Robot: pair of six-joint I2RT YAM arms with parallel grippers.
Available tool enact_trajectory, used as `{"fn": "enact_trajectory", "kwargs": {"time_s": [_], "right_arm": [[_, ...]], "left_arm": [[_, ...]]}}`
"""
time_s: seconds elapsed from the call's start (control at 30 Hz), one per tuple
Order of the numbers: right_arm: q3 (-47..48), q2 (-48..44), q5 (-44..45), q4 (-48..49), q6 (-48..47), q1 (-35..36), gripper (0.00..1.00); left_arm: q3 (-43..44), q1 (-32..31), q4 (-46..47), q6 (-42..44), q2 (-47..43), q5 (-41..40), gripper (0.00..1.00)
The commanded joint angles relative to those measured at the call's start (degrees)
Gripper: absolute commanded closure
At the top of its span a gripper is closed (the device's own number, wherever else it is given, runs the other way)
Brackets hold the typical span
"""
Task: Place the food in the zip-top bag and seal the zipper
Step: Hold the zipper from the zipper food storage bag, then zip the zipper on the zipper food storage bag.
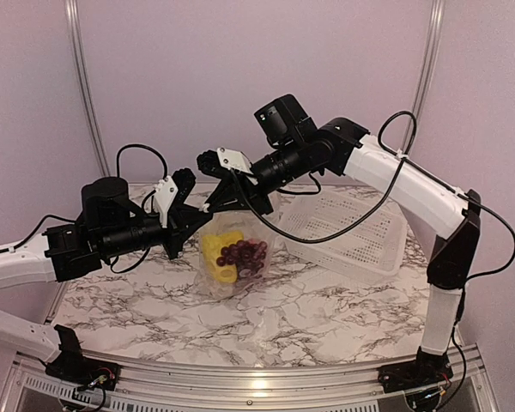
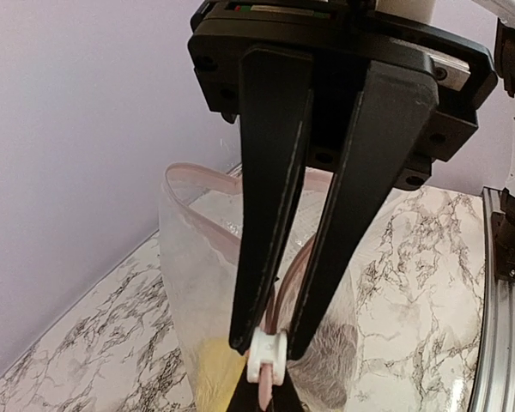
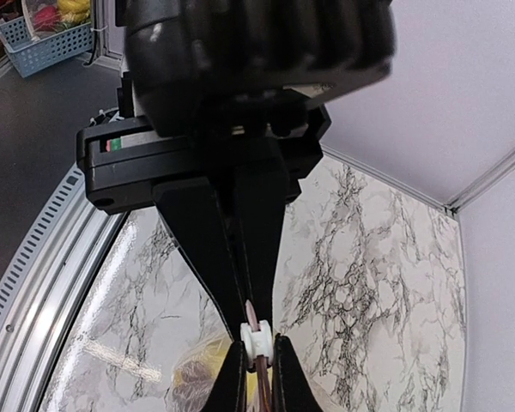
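Left arm (image 1: 34, 257): It is stretched in low from the left side, over the table (image 1: 154, 326), and is pointed at the top of the bag.
Left gripper (image 2: 267, 345): Its fingers (image 2: 266, 215) are squeezed in close. The white slider (image 2: 266, 360) is pinched between the tips.
Right arm (image 1: 412, 184): It is raised high from the right side, bent like a bow, and is reached down to the same spot.
Right gripper (image 3: 255, 324): Its fingers (image 3: 210, 257) are pressed almost flat together. The pink strip of the zipper (image 2: 197, 174) is nipped between them, right next to the slider. The two grippers are met tip to tip.
Zip-top bag (image 1: 232, 287): It is held up by its top edge in the middle of the table, and its bottom is rested on the marble. Behind the left fingers the mouth is seen bulged out in a loop.
Food in the bag: Yellow pieces (image 1: 221, 249) and a purple grape bunch (image 1: 245, 253) are seen through the clear plastic, side by side.
White basket (image 1: 352, 236): It is laid on the table just beside the bag, on the right.
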Motion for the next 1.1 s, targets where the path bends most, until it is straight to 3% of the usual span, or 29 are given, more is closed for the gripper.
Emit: {"fn": "enact_trajectory", "kwargs": {"time_s": [0.0,0.27,0.57,1.07], "right_arm": [[2.37,-0.70,2.97,-1.60,-0.57,0.56,0.95],[2.92,-0.28,14.72,-2.87,-2.27,-0.44,1.00],[4.50,0.17,15.98,-7.06,-2.86,-6.84,1.00],[-3.06,-3.93,17.53,-9.53,-5.23,-18.40,1.00]], "left_arm": [[1.48,-0.12,0.39,0.61,-2.00,-1.07,1.00],[-0.98,0.04,0.02,0.34,-5.40,-6.63,1.00],[-4.03,1.22,-1.01,0.25,-9.67,-10.26,1.00],[-6.77,4.44,-1.53,0.06,-12.70,-10.62,1.00]]}}
